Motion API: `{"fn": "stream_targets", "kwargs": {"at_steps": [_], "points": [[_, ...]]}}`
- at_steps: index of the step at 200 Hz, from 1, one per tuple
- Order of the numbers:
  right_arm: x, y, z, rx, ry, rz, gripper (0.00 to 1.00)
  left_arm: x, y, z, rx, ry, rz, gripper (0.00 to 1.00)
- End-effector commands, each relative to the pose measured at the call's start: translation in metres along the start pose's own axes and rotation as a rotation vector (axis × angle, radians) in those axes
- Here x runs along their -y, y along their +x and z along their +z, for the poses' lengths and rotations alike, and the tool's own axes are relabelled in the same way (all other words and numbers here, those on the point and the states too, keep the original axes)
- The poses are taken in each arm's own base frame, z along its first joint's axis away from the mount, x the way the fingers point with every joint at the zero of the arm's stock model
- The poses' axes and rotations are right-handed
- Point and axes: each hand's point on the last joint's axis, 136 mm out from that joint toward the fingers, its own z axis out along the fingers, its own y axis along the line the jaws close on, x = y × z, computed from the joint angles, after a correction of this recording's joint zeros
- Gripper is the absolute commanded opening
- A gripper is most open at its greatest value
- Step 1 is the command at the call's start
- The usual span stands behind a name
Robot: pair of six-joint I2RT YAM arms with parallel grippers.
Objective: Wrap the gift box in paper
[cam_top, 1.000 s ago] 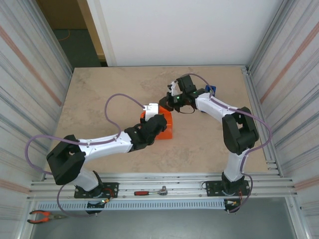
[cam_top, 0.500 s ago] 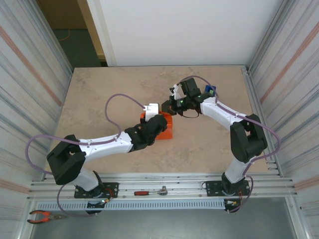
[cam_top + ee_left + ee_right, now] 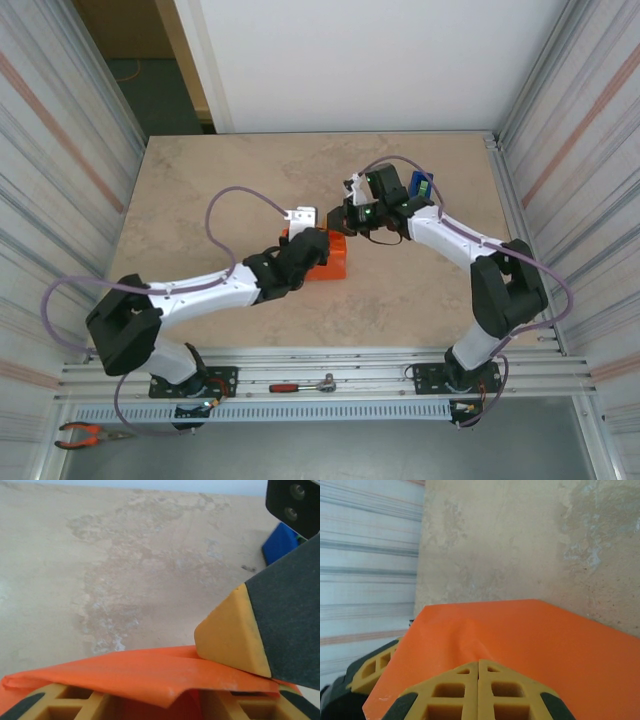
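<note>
The right gripper (image 3: 478,662) has swung in, closed tips now pressing the paper (image 3: 530,635) beside the left gripper (image 3: 300,238)'s jaws.

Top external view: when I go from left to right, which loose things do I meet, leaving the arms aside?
red-handled pliers → red-handled ratchet → orange paper → blue tape dispenser

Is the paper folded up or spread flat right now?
Folded: the paper is a compact bundle, with a loose flap edge showing.
</note>
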Motion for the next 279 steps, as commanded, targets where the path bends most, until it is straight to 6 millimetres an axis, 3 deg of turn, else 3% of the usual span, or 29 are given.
{"fn": "stream_targets", "kwargs": {"at_steps": [1, 19, 34, 64, 98, 133, 163, 236, 279], "points": [[0.046, 0.051, 0.015, -0.13, 0.12, 0.129, 0.0, -0.011, 0.023, -0.013, -0.209, 0.129, -0.069, 0.43], [0.051, 0.054, 0.016, -0.129, 0.129, 0.132, 0.0, -0.011, -0.029, -0.033, -0.126, 0.22, -0.115, 0.44], [0.053, 0.055, 0.017, -0.127, 0.131, 0.131, 0.0, -0.022, -0.065, -0.044, -0.084, 0.262, -0.176, 0.44], [0.056, 0.057, 0.017, -0.122, 0.136, 0.132, 0.0, -0.05, -0.095, -0.034, -0.094, 0.301, -0.287, 0.43], [0.058, 0.059, 0.018, -0.121, 0.138, 0.133, 0.0, -0.058, -0.091, -0.003, -0.195, 0.309, -0.269, 0.39], [0.063, 0.063, 0.018, -0.124, 0.147, 0.137, 0.0, -0.056, -0.071, 0.036, -0.372, 0.32, -0.204, 0.31], [0.064, 0.064, 0.019, -0.121, 0.154, 0.138, 0.0, -0.052, -0.054, 0.054, -0.501, 0.342, -0.161, 0.25], [0.068, 0.066, 0.022, -0.122, 0.166, 0.141, 0.0, -0.038, -0.021, 0.042, -0.636, 0.43, -0.148, 0.2], [0.069, 0.067, 0.022, -0.122, 0.171, 0.145, 0.0, -0.028, -0.015, 0.025, -0.649, 0.484, -0.131, 0.18]]}}
